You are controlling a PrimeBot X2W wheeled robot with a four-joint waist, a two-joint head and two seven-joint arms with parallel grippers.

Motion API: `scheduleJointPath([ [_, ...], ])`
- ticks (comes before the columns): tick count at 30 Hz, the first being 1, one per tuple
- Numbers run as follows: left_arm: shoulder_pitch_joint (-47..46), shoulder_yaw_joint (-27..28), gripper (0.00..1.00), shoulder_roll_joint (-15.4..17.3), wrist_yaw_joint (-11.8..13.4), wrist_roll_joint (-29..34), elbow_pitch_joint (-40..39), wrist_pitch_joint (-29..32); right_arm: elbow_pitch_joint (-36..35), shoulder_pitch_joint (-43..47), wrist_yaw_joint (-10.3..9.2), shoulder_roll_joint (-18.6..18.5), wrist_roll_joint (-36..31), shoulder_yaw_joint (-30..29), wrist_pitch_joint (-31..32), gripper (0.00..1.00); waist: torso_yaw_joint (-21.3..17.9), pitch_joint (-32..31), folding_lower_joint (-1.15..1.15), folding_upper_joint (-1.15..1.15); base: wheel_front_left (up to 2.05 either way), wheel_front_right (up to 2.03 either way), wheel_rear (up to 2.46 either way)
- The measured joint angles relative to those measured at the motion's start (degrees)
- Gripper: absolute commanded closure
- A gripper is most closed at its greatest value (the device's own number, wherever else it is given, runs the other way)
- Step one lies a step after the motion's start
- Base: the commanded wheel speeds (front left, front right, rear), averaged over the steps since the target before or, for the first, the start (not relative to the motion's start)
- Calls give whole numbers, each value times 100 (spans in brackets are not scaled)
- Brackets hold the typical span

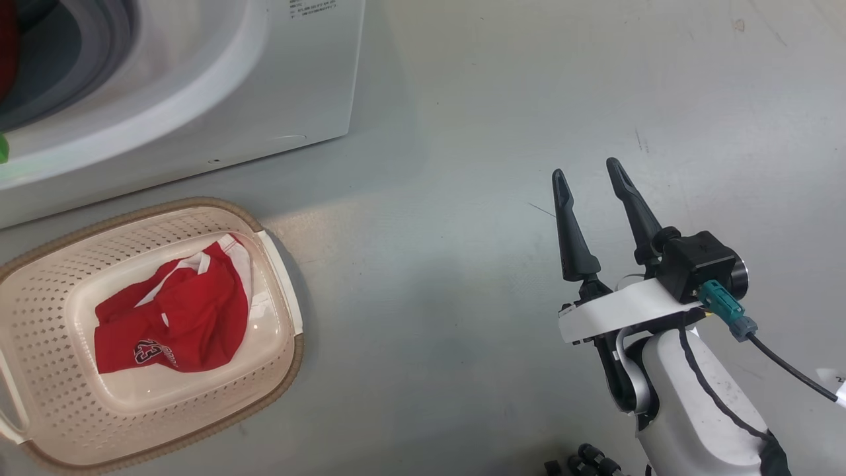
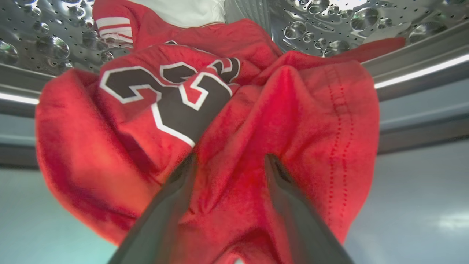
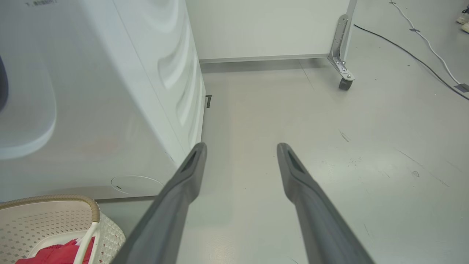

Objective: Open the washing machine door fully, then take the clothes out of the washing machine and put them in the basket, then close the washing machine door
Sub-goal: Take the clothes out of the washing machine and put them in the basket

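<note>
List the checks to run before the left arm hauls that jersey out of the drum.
1. Drum jersey sits between the left tool fingers: ok.
2. Left grip closed firmly on it: not yet.
3. Basket has room beside the basket jersey: ok.
4. Basket sits close in front of the washing machine: ok.
5. Right tool open, away from the basket: ok.

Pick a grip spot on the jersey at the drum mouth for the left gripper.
Pinch the raised ridge of the jersey right of the number, bulging between the open left gripper's fingers. Come straight in from the drum mouth.
</note>
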Motion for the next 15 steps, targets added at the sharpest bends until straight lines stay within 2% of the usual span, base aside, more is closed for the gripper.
scheduleJointPath([
  [1,-18,-8,97,-3,0,2,29,-8,3,-1,0,0,0,0,0,0,2,3,0,0,0,0,0],
  [2,-46,-9,100,-11,0,8,63,-18,9,-3,0,0,0,0,0,0,5,5,0,0,0,0,0],
  [6,-80,-77,100,-69,0,67,141,-134,21,-41,-23,0,1,0,0,0,24,-5,0,0,0,0,0],
  [15,-81,-216,100,-308,-37,174,182,-876,110,-113,-43,-1,0,-75,0,0,154,-175,0,0,0,0,0],
])
